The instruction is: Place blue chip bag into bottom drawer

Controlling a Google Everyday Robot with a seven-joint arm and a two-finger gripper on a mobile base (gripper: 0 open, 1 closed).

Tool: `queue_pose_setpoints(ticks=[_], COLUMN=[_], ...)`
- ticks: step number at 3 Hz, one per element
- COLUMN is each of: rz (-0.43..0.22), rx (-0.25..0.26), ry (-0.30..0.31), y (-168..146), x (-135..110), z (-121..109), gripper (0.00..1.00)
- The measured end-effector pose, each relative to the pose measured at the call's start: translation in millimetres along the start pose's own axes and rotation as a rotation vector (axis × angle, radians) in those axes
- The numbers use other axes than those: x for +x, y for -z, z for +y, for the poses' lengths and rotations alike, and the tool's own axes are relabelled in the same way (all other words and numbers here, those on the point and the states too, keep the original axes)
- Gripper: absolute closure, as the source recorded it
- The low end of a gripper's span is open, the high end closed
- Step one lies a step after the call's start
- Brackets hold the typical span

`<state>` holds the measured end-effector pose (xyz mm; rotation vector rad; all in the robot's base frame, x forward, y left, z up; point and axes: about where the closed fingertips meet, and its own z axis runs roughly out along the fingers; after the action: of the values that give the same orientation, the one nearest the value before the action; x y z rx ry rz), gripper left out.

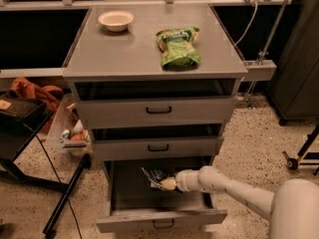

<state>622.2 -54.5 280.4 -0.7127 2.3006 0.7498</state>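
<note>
The bottom drawer (159, 220) of the grey cabinet is pulled out, its dark inside showing. The blue chip bag (154, 176) hangs over the middle of the open drawer, just under the middle drawer's front. My gripper (166, 184) reaches in from the right on a white arm and is shut on the bag's right end. The bag looks slightly above the drawer floor; whether it touches I cannot tell.
A green snack bag (178, 47) and a pale bowl (115, 20) lie on the cabinet top (124, 54). The top drawer (158, 110) and middle drawer (158, 147) are slightly open. A black stand (20, 128) and a clutter bin (72, 133) are at the left.
</note>
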Motion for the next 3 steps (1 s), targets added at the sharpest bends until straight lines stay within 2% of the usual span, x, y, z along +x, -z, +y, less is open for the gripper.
queue_pose_setpoints(ticks=[2,3], rz=[0.105,0.150], rx=[-0.127,-0.160], ry=[0.003,0.008], y=[-98,-123], x=[22,33], z=[-3,-5], gripper=[1.00,0.81])
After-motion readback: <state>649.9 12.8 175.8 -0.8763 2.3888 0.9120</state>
